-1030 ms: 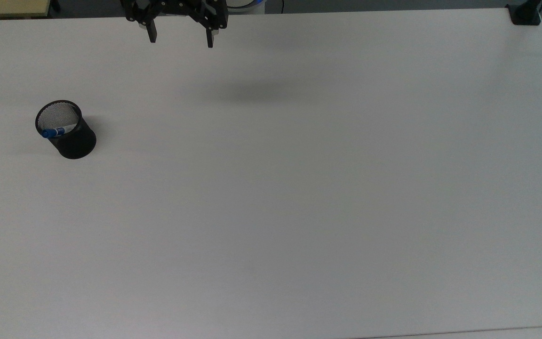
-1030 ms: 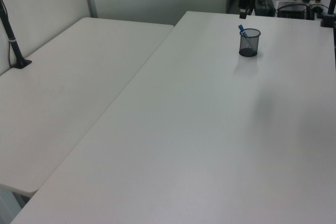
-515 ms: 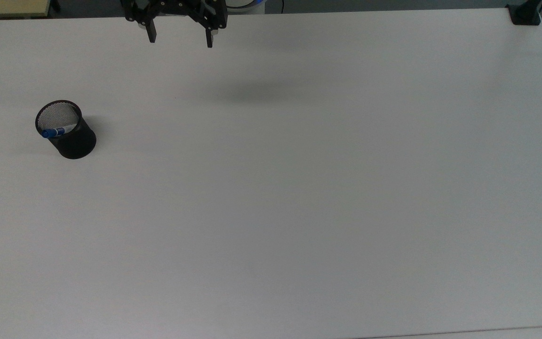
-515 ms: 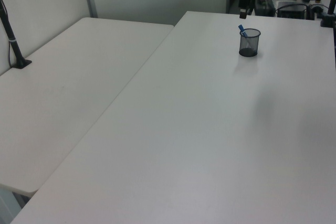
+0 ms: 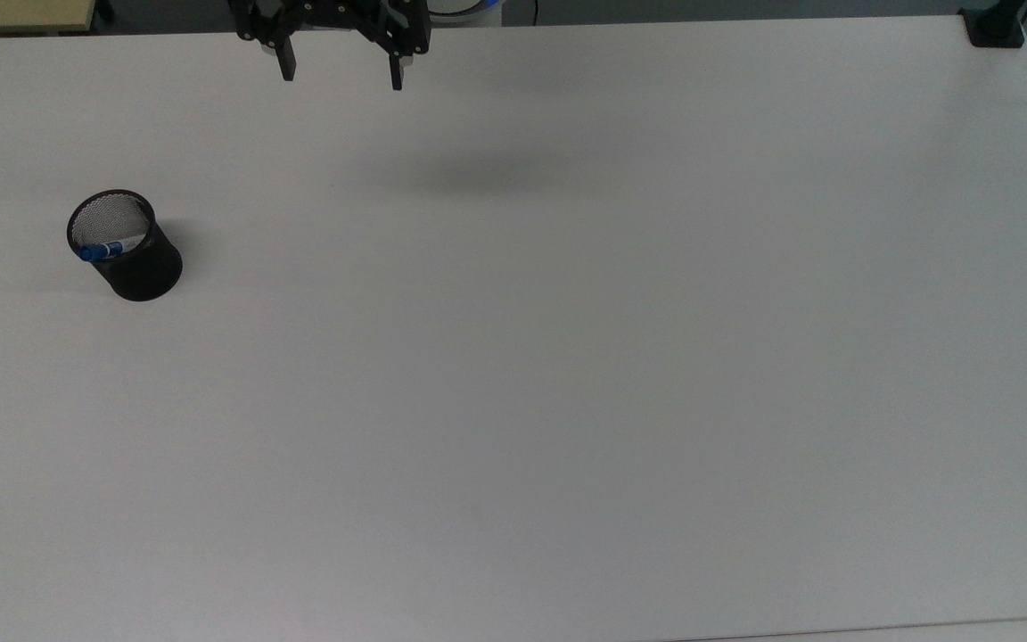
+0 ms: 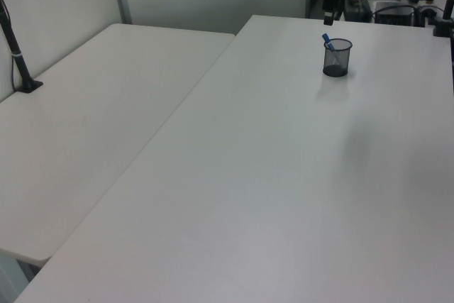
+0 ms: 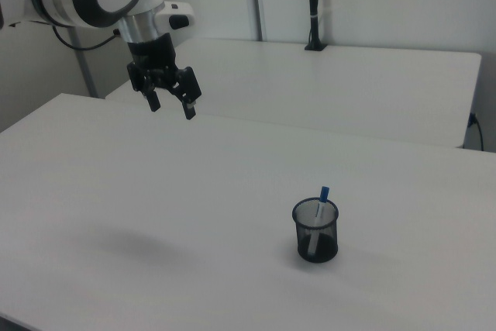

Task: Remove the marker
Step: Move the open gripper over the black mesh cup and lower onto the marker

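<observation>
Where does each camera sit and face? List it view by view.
Top view: overhead, looking down on the white table; open end effector at the top edge.
Left view: raised above one table end, facing the far black mesh cup.
Right view: beside the table, facing the arm.
All share the cup holding the blue-capped white marker.

I'm seeing flat, even overhead light, moderately bright, no glare on the white table [image 5: 567, 357]. A soft blurred shadow [image 5: 487, 174] sits on the tabletop in the top view, and a fainter one beside the black mesh cup [image 5: 135, 263]. Left view is soft and slightly hazy; the far background clutter is indistinct.
</observation>
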